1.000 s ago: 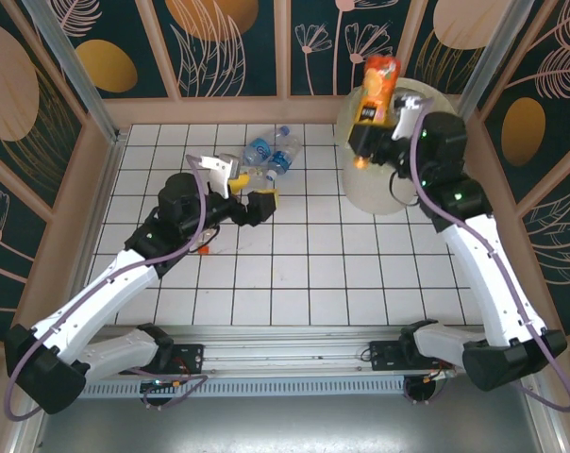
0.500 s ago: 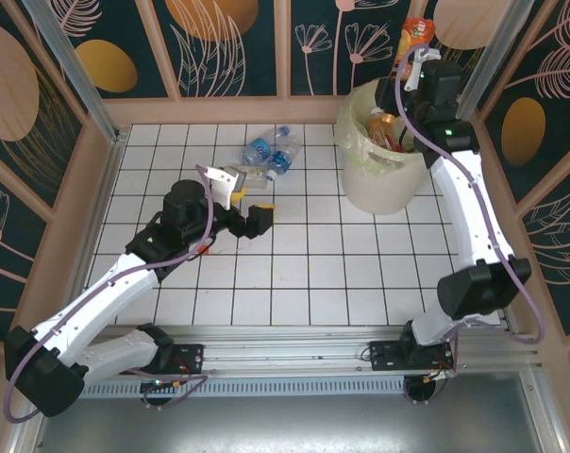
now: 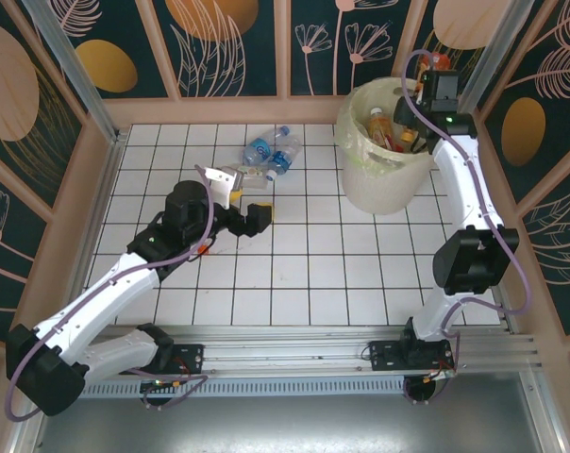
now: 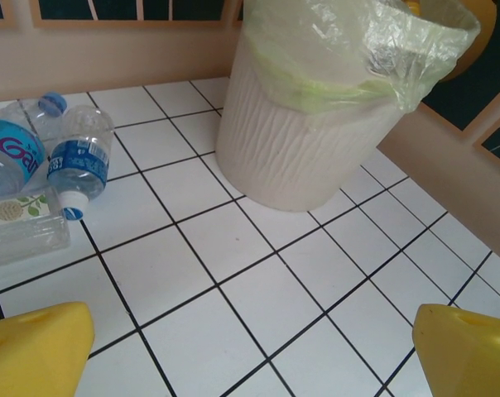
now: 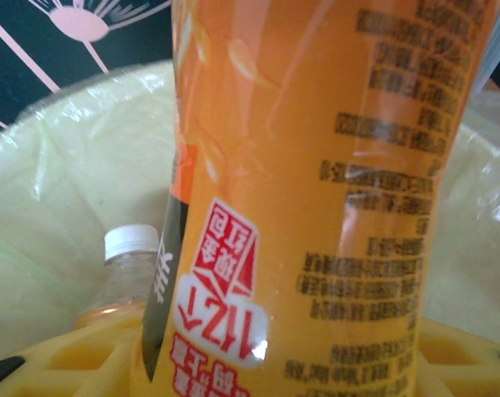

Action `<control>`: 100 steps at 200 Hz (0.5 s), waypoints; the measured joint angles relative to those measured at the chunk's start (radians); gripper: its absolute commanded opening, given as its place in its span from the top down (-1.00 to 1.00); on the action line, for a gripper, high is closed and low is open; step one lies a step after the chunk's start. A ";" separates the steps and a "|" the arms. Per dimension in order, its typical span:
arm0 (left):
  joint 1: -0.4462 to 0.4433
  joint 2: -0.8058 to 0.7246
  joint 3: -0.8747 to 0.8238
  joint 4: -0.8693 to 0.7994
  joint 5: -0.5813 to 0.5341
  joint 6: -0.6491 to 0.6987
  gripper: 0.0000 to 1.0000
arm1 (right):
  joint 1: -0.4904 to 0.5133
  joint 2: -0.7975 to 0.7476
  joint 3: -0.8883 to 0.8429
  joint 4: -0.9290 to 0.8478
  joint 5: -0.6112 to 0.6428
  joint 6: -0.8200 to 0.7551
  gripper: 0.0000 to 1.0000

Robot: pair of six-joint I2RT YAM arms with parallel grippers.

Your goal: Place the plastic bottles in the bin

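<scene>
Plastic bottles (image 3: 266,156) now in three places: a small cluster lying on the table (image 3: 304,274) at upper centre of the top view, several already inside the bin (image 3: 375,189) at upper right, and one orange bottle (image 5: 316,198) in the right gripper (image 3: 439,68).

Main change over the last second: right gripper swung from above the near side of the bin, out past its far rim, then brought lower to hang over the right-hand part of the rim. Closed around the orange bottle, with the label looming large in the right wrist view and the yellow pads (image 5: 68,364) at the bottom edge. Liner (image 5: 60,165) and a white-capped bottle (image 5: 131,248) directly behind. Judged as the release step, with only the letting go left.

Left gripper (image 3: 245,198) barely shifted, hovering left of centre above the table, spread wide and holding nothing. Blue-labelled bottles (image 4: 78,161) at the left edge of the left wrist view, near but not touched. Probably the next pick, with at least three bottles on the table yet to go in.
</scene>
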 measured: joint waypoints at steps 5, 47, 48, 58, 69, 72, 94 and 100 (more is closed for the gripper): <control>0.000 0.003 0.000 0.000 -0.001 -0.002 -0.97 | 0.000 0.000 -0.012 -0.002 -0.001 0.005 -0.14; 0.000 0.026 0.000 -0.001 -0.026 -0.027 -0.97 | 0.000 -0.003 -0.083 -0.037 -0.027 0.032 -0.24; 0.000 0.026 0.000 -0.001 -0.026 -0.029 -0.97 | 0.000 -0.003 -0.084 -0.037 -0.028 0.032 -0.25; 0.000 0.031 0.000 -0.001 -0.030 -0.034 -0.97 | 0.000 -0.007 -0.093 -0.044 -0.035 0.042 -0.32; 0.000 0.034 0.000 -0.001 -0.033 -0.038 -0.97 | -0.002 -0.014 -0.098 -0.044 -0.049 0.048 -0.41; 0.000 0.036 -0.001 0.000 -0.034 -0.039 -0.97 | -0.002 -0.016 -0.098 -0.045 -0.053 0.055 -0.44; 0.000 0.045 -0.002 -0.001 -0.050 -0.054 -0.97 | -0.011 -0.033 -0.098 -0.040 -0.075 0.068 -0.58; 0.000 0.047 -0.002 -0.001 -0.055 -0.059 -0.97 | -0.015 -0.038 -0.098 -0.039 -0.077 0.074 -0.59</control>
